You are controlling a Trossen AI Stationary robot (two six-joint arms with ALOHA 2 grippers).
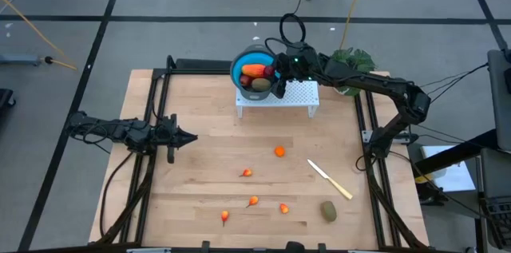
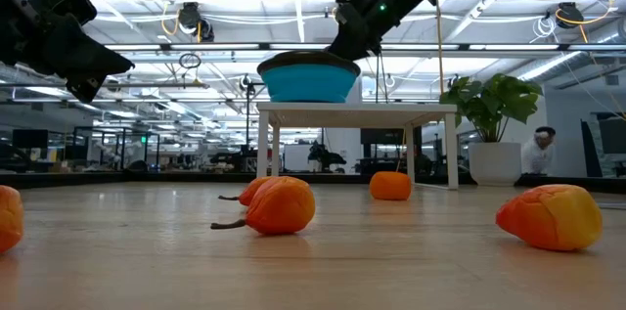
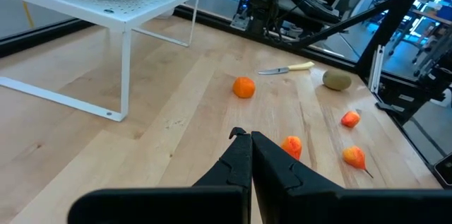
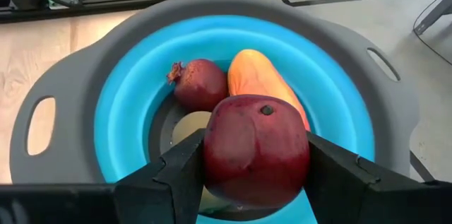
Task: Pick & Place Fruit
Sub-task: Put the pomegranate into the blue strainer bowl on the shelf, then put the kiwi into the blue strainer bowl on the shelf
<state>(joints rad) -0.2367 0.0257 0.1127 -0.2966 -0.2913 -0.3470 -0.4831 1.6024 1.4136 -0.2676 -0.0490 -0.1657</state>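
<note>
Holding a dark red ball over the bowl

Right gripper [image 4: 256, 164] sits above the blue bowl [image 4: 339, 90], its two fingers clamped on either side of a dark red ball [image 4: 256, 150]. Ball is held just over the bowl's inside, not resting on anything that can be seen.

Bowl contents, right wrist view: a second dark red ball [image 4: 200, 83], touching an elongated red-yellow fruit [image 4: 261, 75] beside it. A pale rounded piece shows under the held ball; cannot tell what it is.

Bowl stands on a small white rack [image 1: 299, 97] at the far edge of the wooden table [image 1: 200, 157]. High view shows the right arm reaching in from the right side to the bowl.

Left gripper [image 3: 250, 136] hangs over the left part of the table, fingers pressed together, nothing between them.

Loose on the table: a round orange piece [image 1: 279, 152] near the middle, four small orange-red bits [image 1: 252, 200] scattered toward the near edge, a brown-green oval [image 1: 328, 211] at near right. A knife [image 1: 330, 180] with a pale handle lies between the round orange piece and the oval, apart from both.

A potted plant [image 2: 494, 105] stands on the table at its far edge.
</note>
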